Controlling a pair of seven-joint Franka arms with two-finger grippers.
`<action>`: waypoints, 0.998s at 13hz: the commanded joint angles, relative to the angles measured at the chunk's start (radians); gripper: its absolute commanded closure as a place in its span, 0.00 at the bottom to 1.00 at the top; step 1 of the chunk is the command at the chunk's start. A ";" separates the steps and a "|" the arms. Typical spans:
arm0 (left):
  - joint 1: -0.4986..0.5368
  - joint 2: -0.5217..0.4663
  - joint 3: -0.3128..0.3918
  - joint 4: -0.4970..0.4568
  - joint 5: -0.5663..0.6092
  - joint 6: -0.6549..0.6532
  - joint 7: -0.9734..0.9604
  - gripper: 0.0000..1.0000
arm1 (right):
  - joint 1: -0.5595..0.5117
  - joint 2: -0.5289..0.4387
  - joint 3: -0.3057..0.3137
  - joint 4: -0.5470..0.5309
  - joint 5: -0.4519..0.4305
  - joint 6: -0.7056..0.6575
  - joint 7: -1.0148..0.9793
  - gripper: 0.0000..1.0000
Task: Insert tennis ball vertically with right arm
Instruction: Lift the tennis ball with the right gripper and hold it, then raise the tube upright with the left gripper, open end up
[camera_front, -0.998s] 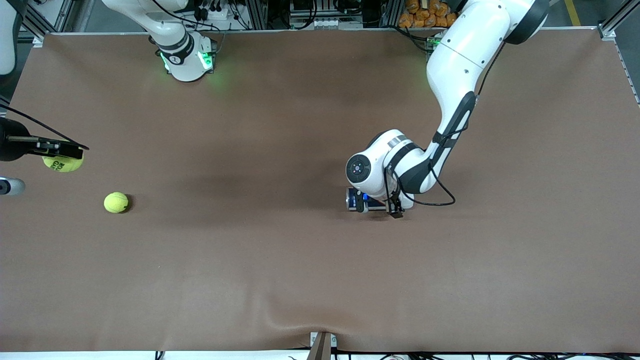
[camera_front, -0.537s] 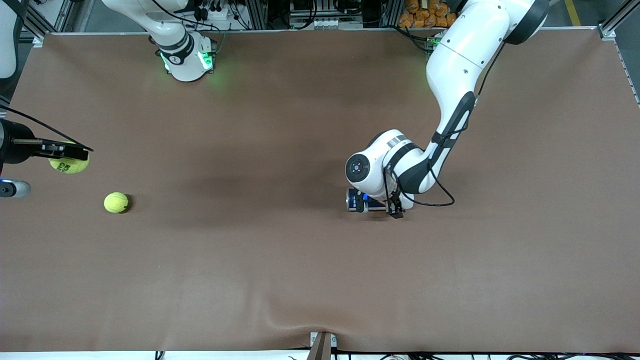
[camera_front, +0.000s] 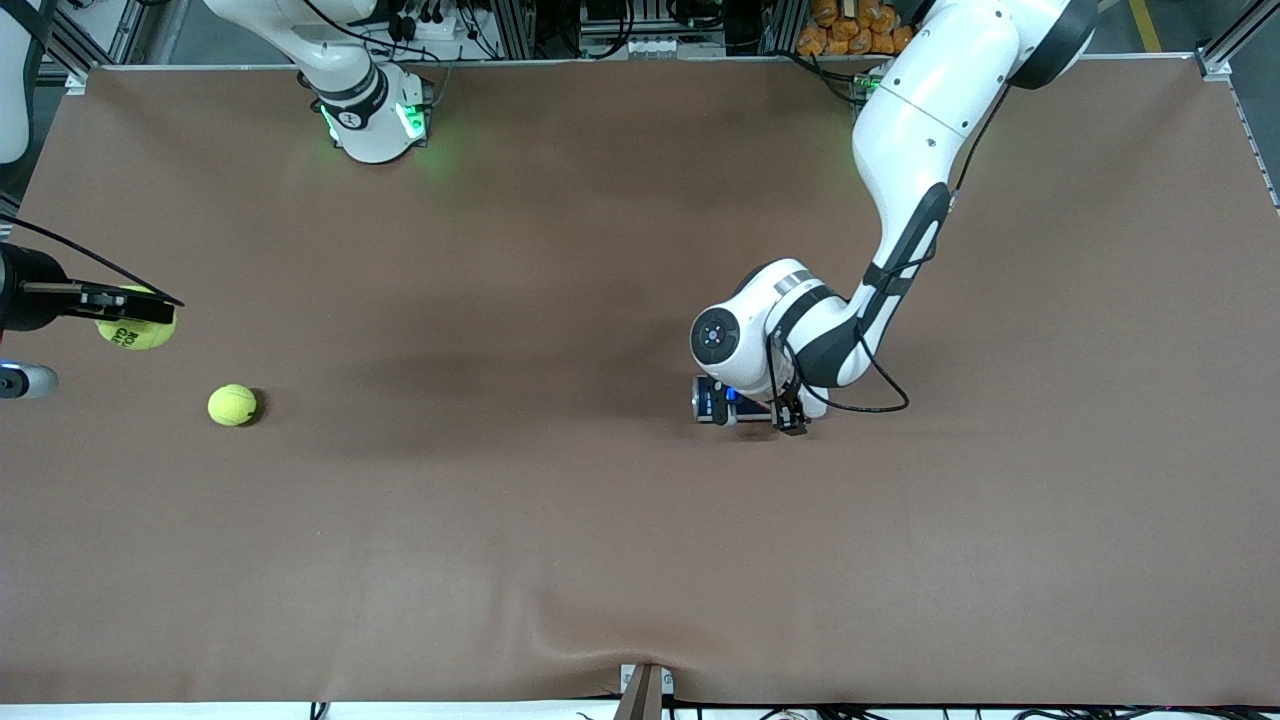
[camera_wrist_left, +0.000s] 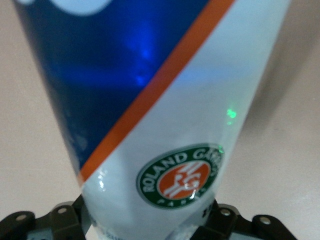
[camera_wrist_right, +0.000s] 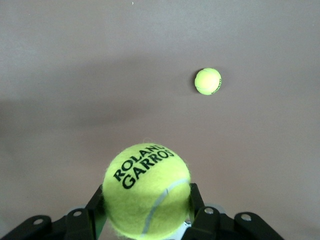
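While the right gripper (camera_front: 128, 305) hangs in the air over the table's edge at the right arm's end, its jaws are closed on a yellow-green tennis ball (camera_wrist_right: 146, 189) printed with "ROLAND GARROS"; the ball sits squarely between the two fingers (camera_wrist_right: 196, 200), its bulk sticking out past the fingertips. Below those jaws and clear of them, a second tennis ball (camera_front: 232, 405) lies loose on the brown table (camera_front: 500, 520), untouched by either arm. Near the middle of the table the left gripper (camera_front: 775, 412) is down low at the tennis ball can (camera_wrist_left: 160, 110), a blue and white tube with an orange stripe and a round "ROLAND GARROS" badge. In the left wrist view the can fills the space between the jaws, its lower end set between the two fingers, which stand close at either side of it; whether they have already pinched it I cannot tell. In the front view the can lies on its side on the table, mostly hidden under the left arm's wrist, well apart from both balls.
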 joint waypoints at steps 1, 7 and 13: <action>-0.008 0.015 0.005 0.008 0.019 0.006 -0.026 0.19 | -0.023 -0.004 0.008 -0.003 0.017 0.005 -0.005 1.00; -0.008 0.014 0.005 0.009 0.007 0.010 -0.027 0.25 | -0.031 -0.003 0.008 -0.015 0.017 0.011 -0.005 1.00; -0.010 -0.005 -0.027 0.034 -0.014 0.016 -0.087 0.23 | -0.029 -0.003 0.008 -0.018 0.017 0.016 -0.005 1.00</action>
